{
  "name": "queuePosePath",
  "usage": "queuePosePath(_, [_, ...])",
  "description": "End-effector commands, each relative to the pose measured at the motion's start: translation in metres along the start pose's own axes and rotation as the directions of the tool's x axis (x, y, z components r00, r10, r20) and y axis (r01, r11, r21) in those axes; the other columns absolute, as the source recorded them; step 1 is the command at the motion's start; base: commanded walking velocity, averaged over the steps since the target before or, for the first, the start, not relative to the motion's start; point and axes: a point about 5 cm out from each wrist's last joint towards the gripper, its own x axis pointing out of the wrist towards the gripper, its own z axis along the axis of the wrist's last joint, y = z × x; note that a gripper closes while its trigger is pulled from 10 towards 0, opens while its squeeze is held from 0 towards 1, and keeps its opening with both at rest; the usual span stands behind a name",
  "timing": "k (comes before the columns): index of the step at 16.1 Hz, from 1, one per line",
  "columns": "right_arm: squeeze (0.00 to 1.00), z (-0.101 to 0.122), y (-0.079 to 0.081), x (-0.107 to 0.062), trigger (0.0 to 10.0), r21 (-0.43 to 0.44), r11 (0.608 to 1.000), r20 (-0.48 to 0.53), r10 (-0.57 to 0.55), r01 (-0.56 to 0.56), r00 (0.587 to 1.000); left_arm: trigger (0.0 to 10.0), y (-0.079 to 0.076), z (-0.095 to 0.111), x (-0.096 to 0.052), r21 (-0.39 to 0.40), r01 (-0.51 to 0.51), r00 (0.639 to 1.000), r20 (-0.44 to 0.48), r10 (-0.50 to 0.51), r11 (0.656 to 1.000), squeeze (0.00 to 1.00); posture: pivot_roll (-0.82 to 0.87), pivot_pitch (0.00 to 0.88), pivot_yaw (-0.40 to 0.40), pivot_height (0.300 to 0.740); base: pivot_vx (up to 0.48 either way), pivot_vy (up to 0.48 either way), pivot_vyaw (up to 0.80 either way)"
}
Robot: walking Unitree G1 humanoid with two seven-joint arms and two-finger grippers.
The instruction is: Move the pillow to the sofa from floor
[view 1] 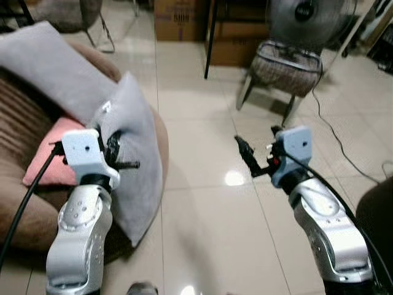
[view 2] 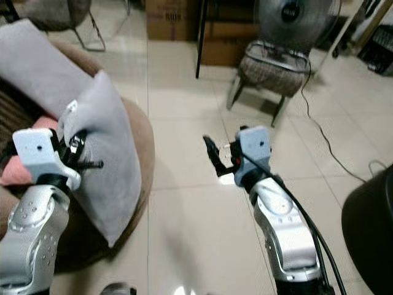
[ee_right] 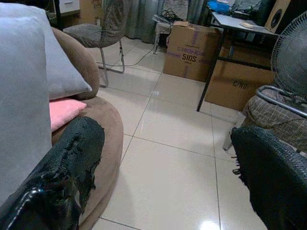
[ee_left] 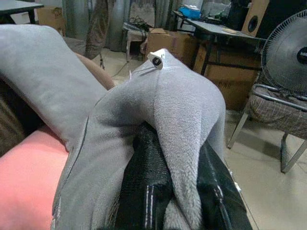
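L gripper [view 1: 116,150] fingertips buried in pillow [view 1: 132,153]

Cardboard box [ee_right: 193,50] by the desk is showing "510S" in dark print on its front, with a smaller line above it, maybe "CRONUS", too blurred to confirm. Second box [ee_right: 236,84] is carrying dark lettering, "C/NO:". Pillow tag [ee_left: 156,60] is bearing no legible text.

A soft, matt grey fabric pillow [ee_left: 168,110] rests against a brown ribbed-cloth sofa [view 1: 18,129]; the pale floor tiles [view 1: 209,215] are glossy, the boxes [ee_right: 189,50] cardboard.
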Motion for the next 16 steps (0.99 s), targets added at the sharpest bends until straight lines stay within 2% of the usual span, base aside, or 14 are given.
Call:
queuePosePath(1, [0.0, -0.004, -0.004, -0.001, 10.0, 0.0, 1.0, -0.011, -0.027, 0.027, 1.0, 10.0, -0.005, 0.015, -0.004, 0.015, 0.022, 0.996, 0.089, -0.023, 1.0, 0.0, 0.08, 0.0, -0.071, 0.74, 0.0, 0.0, 0.0])
queuePosePath(3, [0.0, -0.003, -0.001, 0.0, 10.0, 0.013, 1.0, -0.011, -0.006, 0.006, 1.0, 10.0, -0.004, 0.018, -0.001, 0.045, 0.006, 0.994, 0.106, -0.011, 0.999, 0.0, 0.08, 0.0, -0.073, 0.74, 0.0, 0.0, 0.0])
queuePosePath(6, [0.0, -0.004, 0.003, 0.002, 10.0, 0.021, 1.0, -0.013, 0.009, -0.009, 1.0, 10.0, 0.0, 0.021, 0.0, 0.037, -0.015, 0.991, 0.133, 0.01, 0.999, 0.0, 0.08, 0.0, -0.073, 0.74, 0.0, 0.0, 0.0])
queuePosePath(8, [0.0, -0.005, 0.003, 0.003, 10.0, 0.029, 1.0, -0.019, 0.01, -0.01, 1.0, 10.0, 0.004, 0.024, 0.001, 0.039, -0.033, 0.989, 0.148, 0.027, 0.999, 0.0, 0.09, 0.0, -0.077, 0.74, 0.281, 0.0, 0.0])
queuePosePath(10, [0.0, -0.004, 0.004, 0.003, 10.0, 0.001, 0.999, -0.02, 0.033, -0.033, 0.999, 10.0, 0.005, 0.024, 0.001, 0.053, -0.034, 0.989, 0.148, 0.026, 0.998, 0.0, 0.09, 0.0, -0.078, 0.74, 0.319, 0.0, 0.0])
queuePosePath(16, [0.0, -0.001, 0.006, 0.004, 10.0, -0.041, 0.998, -0.018, 0.055, -0.055, 0.998, 10.0, 0.005, 0.024, 0.003, 0.092, -0.037, 0.989, 0.145, 0.023, 0.995, 0.0, 0.09, 0.0, -0.076, 0.74, 0.337, 0.0, 0.76])
